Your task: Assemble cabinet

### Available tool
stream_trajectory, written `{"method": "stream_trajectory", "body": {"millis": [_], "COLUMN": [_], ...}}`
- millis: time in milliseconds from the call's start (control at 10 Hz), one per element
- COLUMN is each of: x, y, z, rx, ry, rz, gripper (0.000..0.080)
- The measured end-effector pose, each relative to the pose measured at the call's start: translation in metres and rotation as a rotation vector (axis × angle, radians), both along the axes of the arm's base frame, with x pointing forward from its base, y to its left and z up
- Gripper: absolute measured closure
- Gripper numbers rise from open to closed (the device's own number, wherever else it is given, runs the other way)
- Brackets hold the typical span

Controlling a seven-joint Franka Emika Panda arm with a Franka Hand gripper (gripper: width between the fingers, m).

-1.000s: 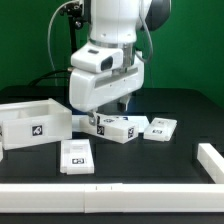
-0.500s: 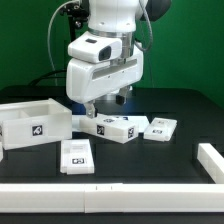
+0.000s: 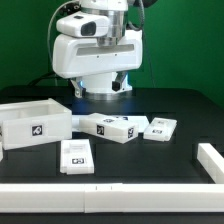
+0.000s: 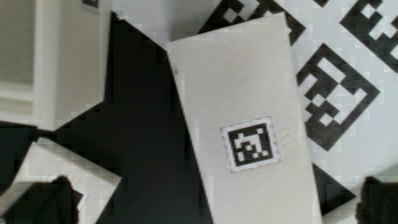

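Note:
The cabinet's large white box frame [image 3: 35, 121] lies at the exterior view's left. A long white tagged block [image 3: 110, 127] lies in the middle, a smaller tagged panel [image 3: 160, 127] to its right, and a flat tagged panel [image 3: 77, 155] nearer the front. My gripper [image 3: 100, 87] hangs well above the long block, with both fingers showing below the wrist body. In the wrist view the gripper [image 4: 214, 200] is open and empty, with its dark fingertips [image 4: 43, 198] wide apart. A white panel with one small tag [image 4: 231, 120] lies far below them.
The marker board [image 4: 347, 80] with large tags lies beside the panel in the wrist view. White rails run along the front [image 3: 100, 193] and the right [image 3: 211, 160] of the black table. The white domed robot base [image 3: 105, 95] stands behind the parts.
The arm has risen from just over the long block to well above it and shifted a little to the exterior view's left. The parts have not moved.

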State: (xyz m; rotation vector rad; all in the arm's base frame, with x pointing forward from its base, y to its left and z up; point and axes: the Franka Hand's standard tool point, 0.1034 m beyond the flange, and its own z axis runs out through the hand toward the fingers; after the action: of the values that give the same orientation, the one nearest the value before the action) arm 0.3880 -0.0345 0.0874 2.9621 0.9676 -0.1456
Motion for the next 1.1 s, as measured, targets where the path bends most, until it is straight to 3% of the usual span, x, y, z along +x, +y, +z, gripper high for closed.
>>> {"method": "stream_trajectory", "body": {"millis": [100, 300, 500, 800, 1000, 1100], "x": [-0.001, -0.006, -0.014, -0.023, -0.019, -0.019], "y": [-0.002, -0.038, -0.061, -0.067, -0.074, -0.073], "z": [-0.001, -0.005, -0.016, -0.049, -0.054, -0.054], "rx": [0.000, 0.007, 0.008, 0.023, 0.035, 0.035], "ry": [0.002, 0.007, 0.018, 0.020, 0.046, 0.044], "rz": [-0.003, -0.035, -0.108, -0.113, -0.119, -0.117], "gripper": [0.0002, 0.0002, 0.0002, 0.0002, 0.0002, 0.0118]}}
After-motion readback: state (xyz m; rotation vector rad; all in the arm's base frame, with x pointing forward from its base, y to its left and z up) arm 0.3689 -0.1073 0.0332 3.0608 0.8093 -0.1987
